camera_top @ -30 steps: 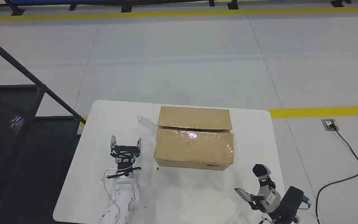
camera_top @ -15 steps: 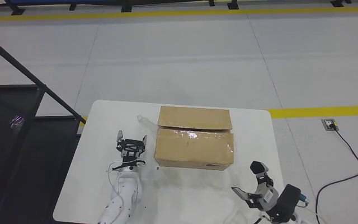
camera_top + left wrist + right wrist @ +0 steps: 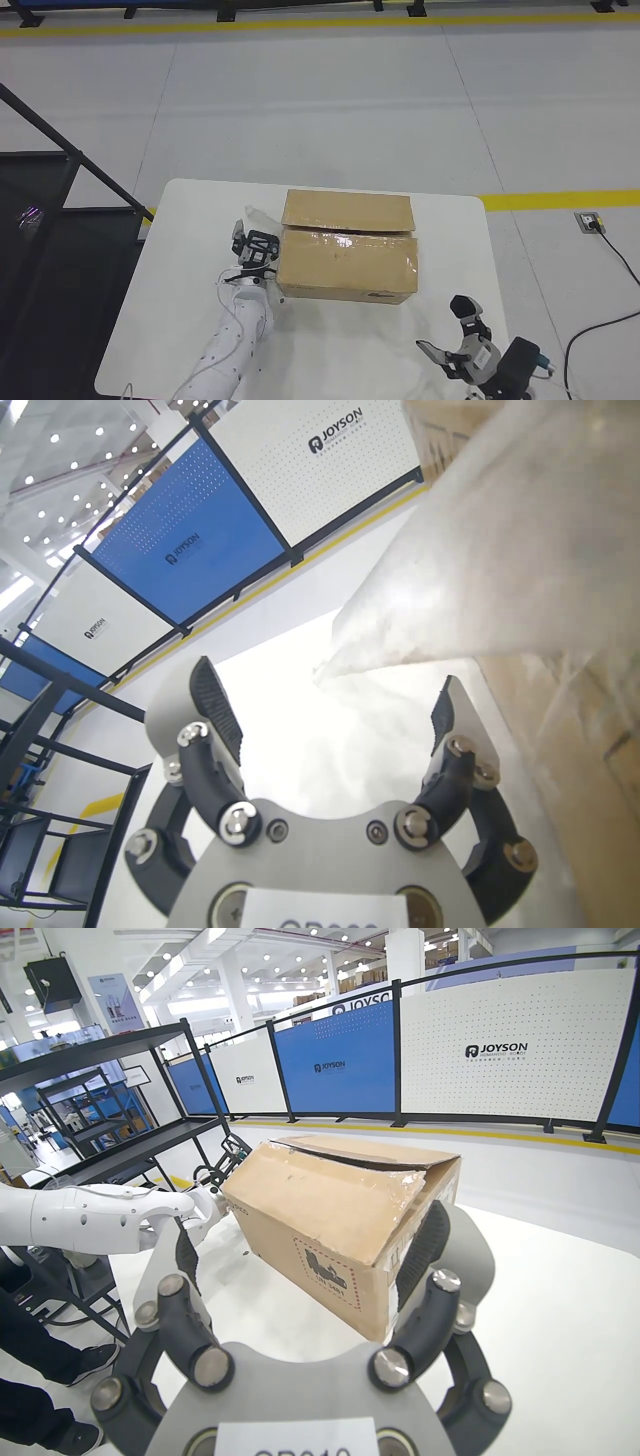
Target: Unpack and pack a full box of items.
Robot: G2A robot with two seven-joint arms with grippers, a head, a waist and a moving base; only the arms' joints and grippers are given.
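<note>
The cardboard box (image 3: 347, 258) sits mid-table (image 3: 170, 300), closer to the far edge than the near one, long side running left to right. Its top flaps (image 3: 320, 1163) are down but not flush: the right wrist view catches a dark gap along the seam, with ragged tape (image 3: 407, 1180) hanging at it. The left hand (image 3: 252, 247) is right up at the box's left end, fingers spread wide, nothing between them. A translucent strip (image 3: 475, 565), tape or film, hard to call, juts off the box just ahead of those fingers. Over by the table's near right corner, the right hand (image 3: 447, 328) hovers, fingers apart too, empty, facing the box's right end and well apart from it.
</note>
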